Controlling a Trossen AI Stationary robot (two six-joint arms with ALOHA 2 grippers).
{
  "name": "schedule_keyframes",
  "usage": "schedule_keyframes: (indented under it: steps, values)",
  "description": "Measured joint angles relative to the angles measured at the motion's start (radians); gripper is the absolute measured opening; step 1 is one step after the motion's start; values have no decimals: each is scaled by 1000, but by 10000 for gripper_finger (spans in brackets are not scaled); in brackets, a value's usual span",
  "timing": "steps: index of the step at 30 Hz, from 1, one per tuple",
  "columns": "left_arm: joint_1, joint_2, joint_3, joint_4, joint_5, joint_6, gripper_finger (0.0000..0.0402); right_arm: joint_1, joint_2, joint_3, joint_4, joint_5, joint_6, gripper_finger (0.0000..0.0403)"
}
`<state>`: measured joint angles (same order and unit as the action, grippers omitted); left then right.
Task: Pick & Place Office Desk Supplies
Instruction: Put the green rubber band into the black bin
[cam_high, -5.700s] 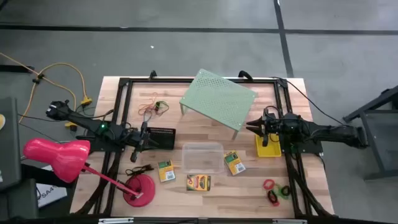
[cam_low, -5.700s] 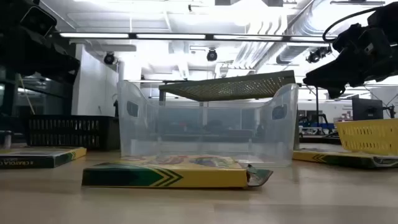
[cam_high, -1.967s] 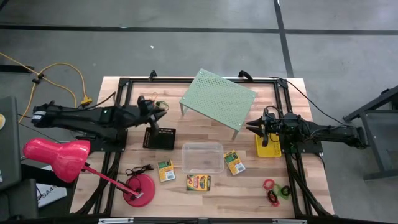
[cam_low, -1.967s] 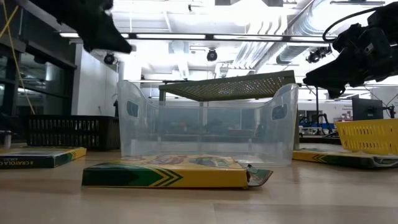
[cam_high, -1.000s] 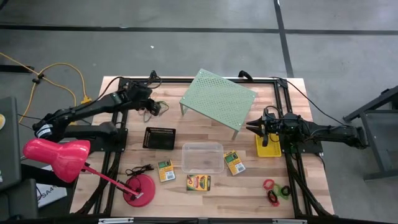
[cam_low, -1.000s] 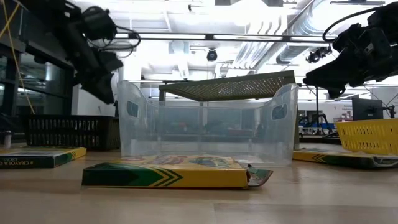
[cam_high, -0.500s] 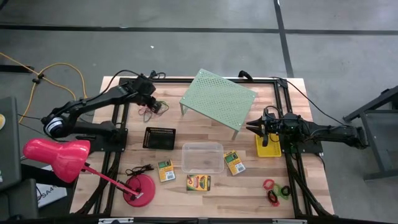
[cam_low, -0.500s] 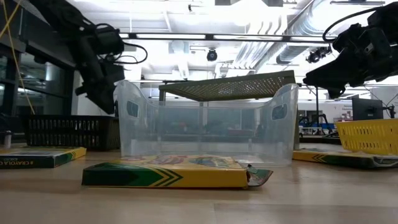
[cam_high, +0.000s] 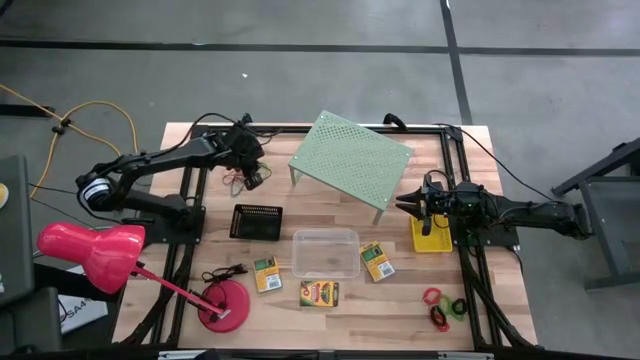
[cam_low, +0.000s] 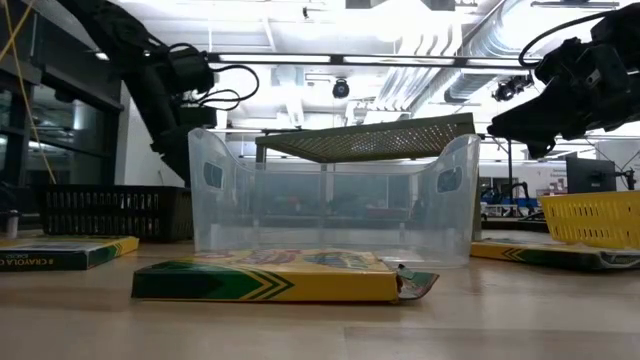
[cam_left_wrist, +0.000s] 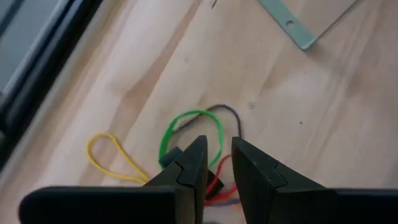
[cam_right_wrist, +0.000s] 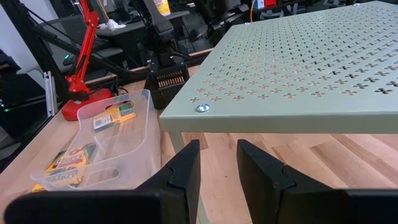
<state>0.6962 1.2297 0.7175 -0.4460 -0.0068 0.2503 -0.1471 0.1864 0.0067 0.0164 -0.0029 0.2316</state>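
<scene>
Thin rubber bands (cam_high: 245, 176) lie loose on the wood near the far left corner; the left wrist view shows a green loop (cam_left_wrist: 189, 134), a yellow loop (cam_left_wrist: 115, 158), a red one (cam_left_wrist: 214, 180) and a dark one (cam_left_wrist: 231, 115). My left gripper (cam_high: 250, 166) (cam_left_wrist: 217, 149) points down just above them, open by a narrow gap over the red and green bands. My right gripper (cam_high: 405, 208) (cam_right_wrist: 217, 162) waits open in the air by the yellow basket (cam_high: 432, 240). Three green-and-yellow card boxes (cam_high: 265, 273) (cam_high: 320, 293) (cam_high: 377, 260) lie flat around the clear tub (cam_high: 326, 253).
A black mesh tray (cam_high: 256, 221) stands nearer than the bands. The pale green perforated shelf (cam_high: 350, 160) stands on its legs at the far middle. Red, green and black rings (cam_high: 445, 305) lie near the right front. The pink-red lamp (cam_high: 100, 255) and its base (cam_high: 222, 303) fill the near left.
My left arm has swung farther toward the table's far edge, and its wrist has come over the rubber bands and tipped to point down at them. My right arm has kept still, and no object has moved.
</scene>
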Motion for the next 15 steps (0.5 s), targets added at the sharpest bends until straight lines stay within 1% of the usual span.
schedule_keyframes:
  steps: [5,10,15]
  values:
    - [-30,38,42,-20,-39,53,68,0,0,0,1,0,0,94]
    - [-67,45,48,-18,-131,31,68,0,0,0,1,0,0,94]
    - [-97,45,48,-37,-156,9,68,0,0,0,1,0,0,94]
